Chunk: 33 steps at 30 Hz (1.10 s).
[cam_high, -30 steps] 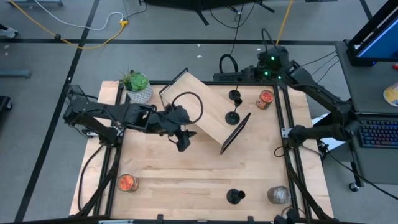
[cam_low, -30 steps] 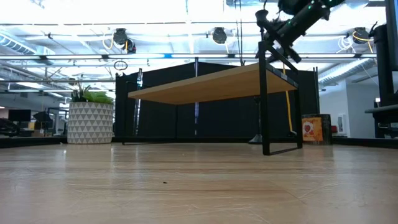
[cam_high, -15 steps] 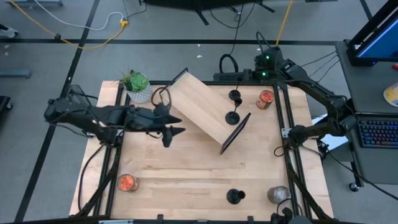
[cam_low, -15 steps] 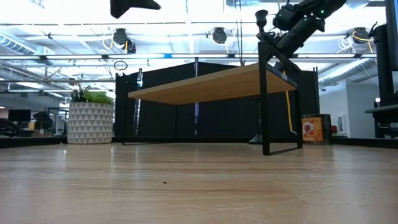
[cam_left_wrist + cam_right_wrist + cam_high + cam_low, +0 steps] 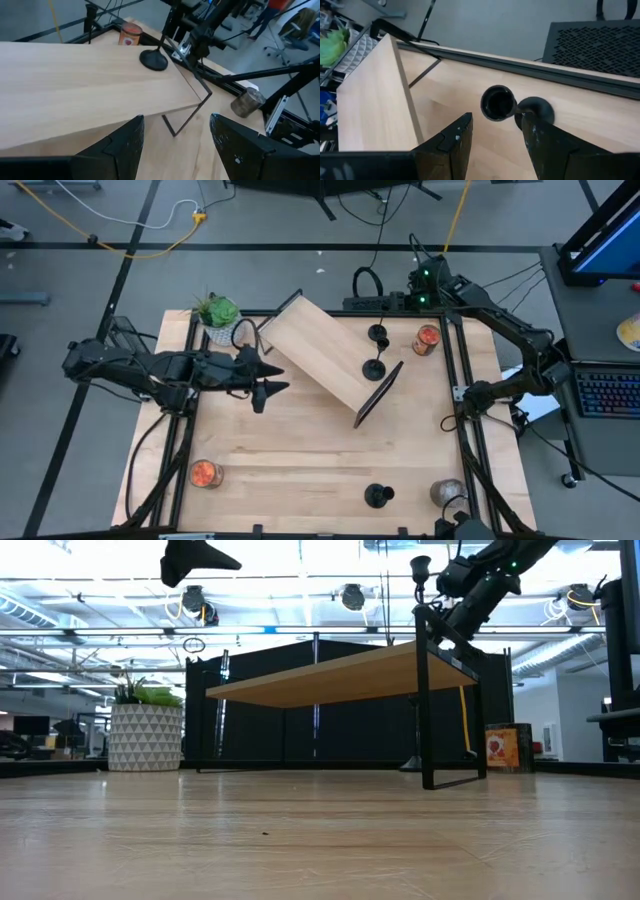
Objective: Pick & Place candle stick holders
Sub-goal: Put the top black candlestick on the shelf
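Three matte-black candle stick holders show. One (image 5: 375, 368) stands on its disc base on top of the slanted wooden shelf (image 5: 325, 355), and it also shows in the left wrist view (image 5: 153, 59). One (image 5: 378, 333) stands on the table behind the shelf. One (image 5: 377, 496) stands near the table's near edge. My right gripper (image 5: 496, 131) is open, high above the holder behind the shelf (image 5: 497, 104); its cup shows between the fingers, untouched. My left gripper (image 5: 270, 393) is open and empty, raised left of the shelf (image 5: 176, 120).
A potted plant (image 5: 220, 318) stands at the far left corner. A red can (image 5: 427, 338) stands at the far right, another (image 5: 204, 473) at the near left, and a jar (image 5: 447, 493) at the near right. Black rails (image 5: 455, 380) frame the table. A bare stretch of tabletop (image 5: 300, 450) lies in front of the shelf.
My left gripper has drawn back from the shelf toward the table's left edge, staying raised and open. The holders and the shelf have stayed where they were.
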### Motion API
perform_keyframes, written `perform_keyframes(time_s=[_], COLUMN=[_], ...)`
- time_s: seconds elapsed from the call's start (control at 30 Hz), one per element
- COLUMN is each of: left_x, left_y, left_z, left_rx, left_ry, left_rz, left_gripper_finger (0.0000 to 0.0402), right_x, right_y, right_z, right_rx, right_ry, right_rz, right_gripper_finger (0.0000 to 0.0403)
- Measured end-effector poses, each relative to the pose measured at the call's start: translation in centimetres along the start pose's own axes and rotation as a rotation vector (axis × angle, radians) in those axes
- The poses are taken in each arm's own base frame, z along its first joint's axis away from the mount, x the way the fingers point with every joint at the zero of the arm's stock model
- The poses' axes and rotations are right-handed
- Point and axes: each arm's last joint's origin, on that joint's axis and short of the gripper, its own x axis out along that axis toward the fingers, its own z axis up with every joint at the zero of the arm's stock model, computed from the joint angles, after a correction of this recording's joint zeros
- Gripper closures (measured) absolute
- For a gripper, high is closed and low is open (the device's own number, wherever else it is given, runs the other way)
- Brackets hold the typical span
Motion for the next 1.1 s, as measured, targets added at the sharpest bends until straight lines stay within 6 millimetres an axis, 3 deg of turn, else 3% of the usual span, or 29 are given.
perform_keyframes(time_s=[0.6,0.97,1.1], left_x=[0.0,0.0,0.0], left_y=[0.0,0.0,0.0], left_z=[0.0,0.0,0.0], left_rx=[-0.027,-0.029,-0.029], left_ry=[0.012,0.012,0.012], left_rz=[-0.017,-0.017,-0.017], left_gripper_finger=[0.0167,0.0167,0.0167], right_x=[3.5,3.7,3.9], right_y=[-1.0,-1.4,-1.5], right_z=[0.1,0.2,0.1], right_rx=[0.013,-0.026,-0.031], right_ry=[0.076,0.059,0.066], right_rz=[-0.039,-0.094,-0.098], right_gripper_finger=[0.0239,0.024,0.0261])
